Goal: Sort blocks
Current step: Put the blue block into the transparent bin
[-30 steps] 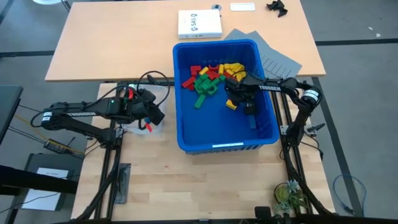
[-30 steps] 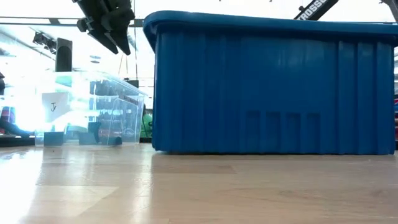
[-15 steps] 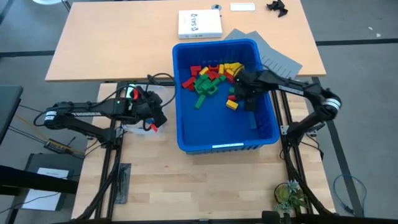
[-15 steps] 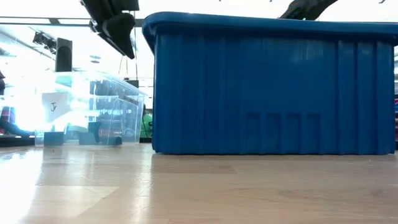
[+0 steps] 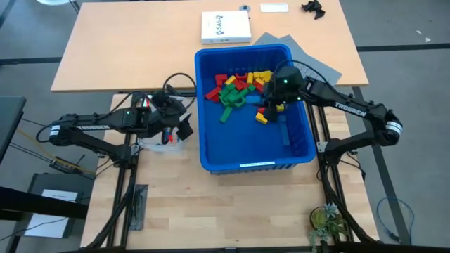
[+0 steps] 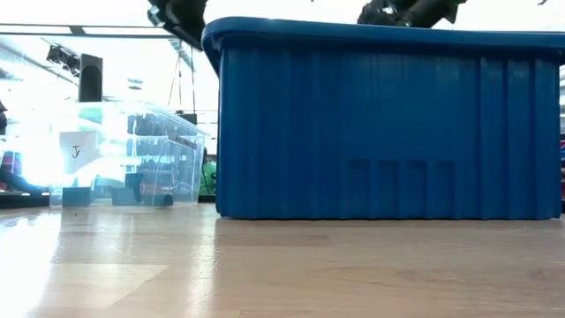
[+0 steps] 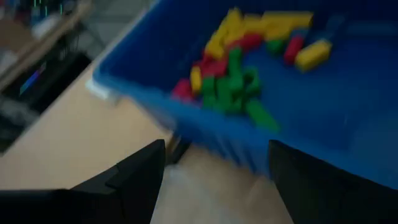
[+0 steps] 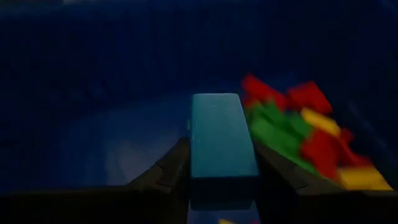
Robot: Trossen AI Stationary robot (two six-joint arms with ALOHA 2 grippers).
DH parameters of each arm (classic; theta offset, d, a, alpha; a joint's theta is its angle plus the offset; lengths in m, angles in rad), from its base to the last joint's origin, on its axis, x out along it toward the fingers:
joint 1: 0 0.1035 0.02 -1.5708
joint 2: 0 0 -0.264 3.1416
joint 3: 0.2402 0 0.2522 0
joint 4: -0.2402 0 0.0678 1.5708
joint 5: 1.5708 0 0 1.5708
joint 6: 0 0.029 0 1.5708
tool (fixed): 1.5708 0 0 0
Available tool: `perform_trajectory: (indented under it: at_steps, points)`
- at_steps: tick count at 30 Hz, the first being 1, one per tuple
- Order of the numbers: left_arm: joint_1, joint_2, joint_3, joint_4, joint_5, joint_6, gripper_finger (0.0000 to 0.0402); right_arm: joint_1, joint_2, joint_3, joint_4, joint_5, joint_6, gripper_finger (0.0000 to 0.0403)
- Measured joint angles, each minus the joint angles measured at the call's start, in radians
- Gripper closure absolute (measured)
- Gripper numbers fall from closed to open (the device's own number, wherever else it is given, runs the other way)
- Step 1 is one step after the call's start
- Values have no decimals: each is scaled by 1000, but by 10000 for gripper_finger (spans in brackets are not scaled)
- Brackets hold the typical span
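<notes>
The blocks are red, yellow and green bricks heaped on the floor of the large blue bin, in its far half; the left wrist view shows the same heap. My right gripper hangs inside the bin beside the heap, shut on a blue block. Left of the bin, my left gripper is open with nothing between its fingers, above the clear tub. My right gripper pinches the blue block's two long sides between its two fingers. The fingers lie along the block, which sticks out forward past them. They slant down into the bin from its right side. The block is lifted clear of the bin floor.
A white box and grey sheets lie on the far table behind the bin. The bin's tall walls stand between the two arms. Bare wood shows in front of the bin.
My right gripper has risen from the bin floor with the blue block and tipped from pointing down to a shallower slant. My left gripper has gone up a little beside the bin's left wall and rolled.
</notes>
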State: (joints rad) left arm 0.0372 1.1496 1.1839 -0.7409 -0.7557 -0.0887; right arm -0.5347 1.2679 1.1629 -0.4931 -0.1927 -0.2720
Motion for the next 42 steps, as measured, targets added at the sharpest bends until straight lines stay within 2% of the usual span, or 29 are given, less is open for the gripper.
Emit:
perform_trajectory:
  at_steps: [4,10,15,19,28,31,34,42]
  points:
    - [0,13,0,187,55,166,111,48,25,1,181,-97,104,276]
    - [-8,76,0,453,193,534,111,100,84,0,415,-263,277,276]
    - [-23,148,0,611,204,701,111,117,125,0,511,-434,426,276]
    - [-40,184,-1,650,196,800,111,134,138,0,534,-474,458,276]
    - [-78,217,-2,682,200,821,146,128,133,0,542,-502,490,276]
    - [-89,216,-2,670,173,819,156,109,135,0,544,-519,492,276]
    - [-93,216,-1,670,180,816,158,101,136,0,558,-500,497,276]
    - [-86,228,0,733,181,816,159,104,139,0,597,-534,541,276]
